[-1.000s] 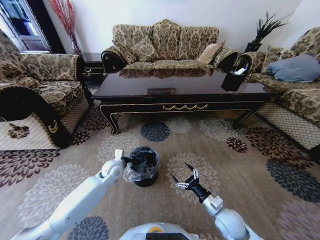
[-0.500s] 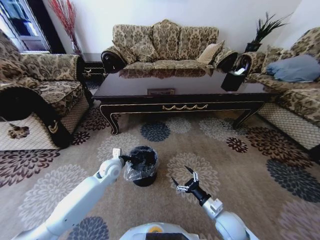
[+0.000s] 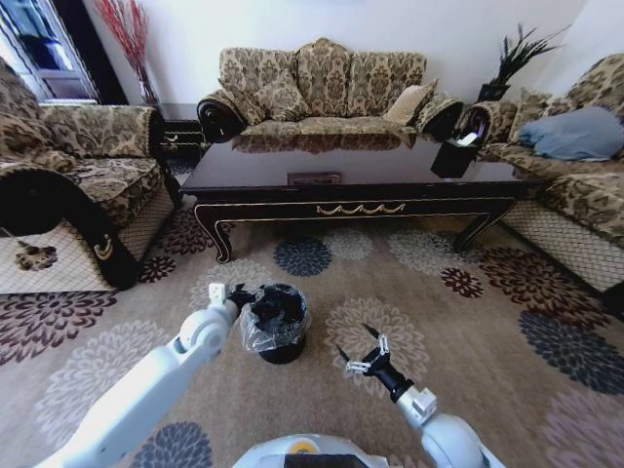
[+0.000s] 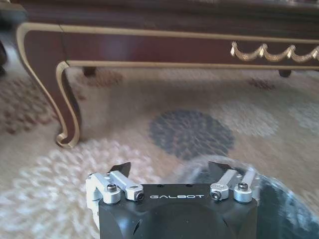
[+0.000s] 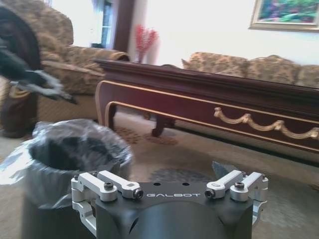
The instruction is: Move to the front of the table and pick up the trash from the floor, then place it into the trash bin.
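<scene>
The trash bin (image 3: 277,323), small, round and black with a crinkly plastic liner, stands on the carpet in front of the table (image 3: 351,177). My left gripper (image 3: 243,293) hovers at the bin's left rim. In the left wrist view the left gripper (image 4: 169,169) is open with nothing between its fingers, and the bin's rim (image 4: 284,199) shows beside it. My right gripper (image 3: 357,343) hangs open and empty over the carpet to the right of the bin. The right wrist view shows the bin (image 5: 70,154) close by. The trash is out of view.
Patterned sofas (image 3: 322,83) surround the table on three sides, with an armchair (image 3: 68,185) at the left. A black box-shaped holder (image 3: 454,156) stands on the table's right end. Open floral carpet (image 3: 468,322) stretches to the right of the bin.
My left gripper has risen clearly at the bin's left rim. The right gripper has barely shifted.
</scene>
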Available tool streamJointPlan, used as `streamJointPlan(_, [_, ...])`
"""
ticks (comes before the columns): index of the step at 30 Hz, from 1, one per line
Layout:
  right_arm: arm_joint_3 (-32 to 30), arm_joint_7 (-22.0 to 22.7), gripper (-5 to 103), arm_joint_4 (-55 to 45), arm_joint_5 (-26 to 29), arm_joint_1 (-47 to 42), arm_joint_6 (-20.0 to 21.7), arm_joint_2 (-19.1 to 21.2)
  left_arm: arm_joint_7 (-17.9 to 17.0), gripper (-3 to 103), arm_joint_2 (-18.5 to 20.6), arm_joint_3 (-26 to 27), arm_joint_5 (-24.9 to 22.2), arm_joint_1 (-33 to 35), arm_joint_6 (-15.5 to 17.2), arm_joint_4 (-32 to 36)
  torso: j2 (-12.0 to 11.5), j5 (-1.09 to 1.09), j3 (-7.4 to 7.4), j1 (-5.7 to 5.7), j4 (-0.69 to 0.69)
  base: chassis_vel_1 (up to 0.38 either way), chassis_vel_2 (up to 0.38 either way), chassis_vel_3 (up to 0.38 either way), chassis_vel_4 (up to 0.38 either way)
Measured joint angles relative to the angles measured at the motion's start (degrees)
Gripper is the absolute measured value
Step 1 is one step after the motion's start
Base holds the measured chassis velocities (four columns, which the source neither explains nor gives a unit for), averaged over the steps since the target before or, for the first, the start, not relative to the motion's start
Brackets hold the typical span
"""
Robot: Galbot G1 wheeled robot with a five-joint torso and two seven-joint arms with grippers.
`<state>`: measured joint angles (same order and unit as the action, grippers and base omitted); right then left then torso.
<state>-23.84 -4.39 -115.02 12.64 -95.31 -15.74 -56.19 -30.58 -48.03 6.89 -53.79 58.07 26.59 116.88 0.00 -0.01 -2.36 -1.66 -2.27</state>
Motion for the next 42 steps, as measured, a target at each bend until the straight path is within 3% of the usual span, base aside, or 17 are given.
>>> streamJointPlan(1, [0.00, 0.00, 100, 0.00, 0.00, 0.00, 0.00, 0.00, 0.00, 89, 0.00, 0.00, 0.00, 0.00, 0.00, 0.00, 0.00, 0.00, 0.00, 0.00, 0.00, 0.000, 0.000, 0.000, 0.000])
streamJointPlan(3, [-1.38, 1.59, 100, -0.21, 0.85, -0.32, -0.10, -1.27, 2.09, 98, 0.67, 4.89, 5.38, 4.86, -3.04, 2.01, 0.00, 0.00, 0.00, 0.00, -0.02, 0.000, 0.000, 0.000, 0.000])
streamJointPlan(6, [-2.63, 3.01, 100, -0.20, 0.45, -0.64, -0.82, -2.77, 3.87, 100, 0.36, 10.45, 9.59, 9.85, -4.87, 3.69, 0.00, 0.02, 0.01, 0.00, -0.01, 0.000, 0.000, 0.000, 0.000])
streamJointPlan(9, [-4.85, 4.07, 100, -0.16, -0.02, -1.29, -1.75, -6.09, 6.41, 100, -2.51, 19.31, 15.16, 19.74, -7.84, 6.56, 0.00, -0.01, 0.01, 0.00, 0.00, 0.000, 0.000, 0.000, 0.000])
streamJointPlan(10, [-4.85, 4.07, 100, -0.16, -0.02, -1.29, -1.75, -6.09, 6.41, 100, -2.51, 19.31, 15.16, 19.74, -7.84, 6.56, 0.00, -0.01, 0.01, 0.00, 0.00, 0.000, 0.000, 0.000, 0.000])
streamJointPlan(15, [-8.88, 3.60, 100, -0.92, 0.07, -1.84, -2.60, -12.89, 11.46, 100, -8.59, 29.85, 25.33, 32.80, -15.45, 8.99, 0.01, 0.00, 0.01, 0.01, -0.03, 0.000, 0.000, 0.000, 0.000])
streamJointPlan(20, [-10.28, 3.40, 100, -1.10, -1.54, -1.81, -3.81, -14.12, 14.94, 100, -13.00, 36.67, 27.80, 40.31, -19.33, 11.17, 0.01, 0.01, 0.01, 0.01, 0.01, 0.000, 0.000, 0.000, 0.000])
streamJointPlan(21, [-10.28, 3.40, 100, -1.10, -1.54, -1.81, -3.81, -14.12, 14.94, 100, -13.00, 36.67, 27.80, 40.31, -19.33, 11.17, 0.01, 0.01, 0.01, 0.01, 0.01, 0.000, 0.000, 0.000, 0.000])
streamJointPlan(26, [-12.22, 2.58, 100, 0.30, -1.63, -1.60, -4.94, -14.47, 20.07, 100, -16.87, 40.09, 32.21, 48.56, -28.92, 12.79, 0.01, 0.02, 0.01, 0.01, 0.01, 0.000, 0.000, 0.000, 0.000])
streamJointPlan(27, [-12.22, 2.58, 100, 0.30, -1.63, -1.60, -4.94, -14.47, 20.07, 100, -16.87, 40.09, 32.21, 48.56, -28.92, 12.79, 0.01, 0.02, 0.01, 0.01, 0.01, 0.000, 0.000, 0.000, 0.000])
streamJointPlan(30, [-12.80, 1.65, 100, 2.01, -1.70, -2.15, -5.90, -15.39, 21.84, 100, -17.65, 39.72, 33.10, 51.00, -33.26, 11.18, 0.01, 0.01, 0.01, 0.01, -0.01, 0.000, 0.000, 0.000, 0.000])
streamJointPlan(35, [-14.02, 1.19, 100, 2.99, -1.84, -2.70, -6.47, -17.77, 22.32, 100, -17.69, 37.87, 32.81, 51.23, -35.12, 9.85, 0.01, 0.01, 0.01, 0.01, -0.03, 0.000, 0.000, 0.000, 0.000])
streamJointPlan(42, [-14.27, 0.04, 100, 2.22, -1.33, -2.93, -6.48, -17.96, 22.88, 100, -17.62, 36.92, 32.08, 51.40, -35.48, 9.45, 0.01, 0.00, 0.00, 0.00, 0.00, 0.000, 0.000, 0.000, 0.000])
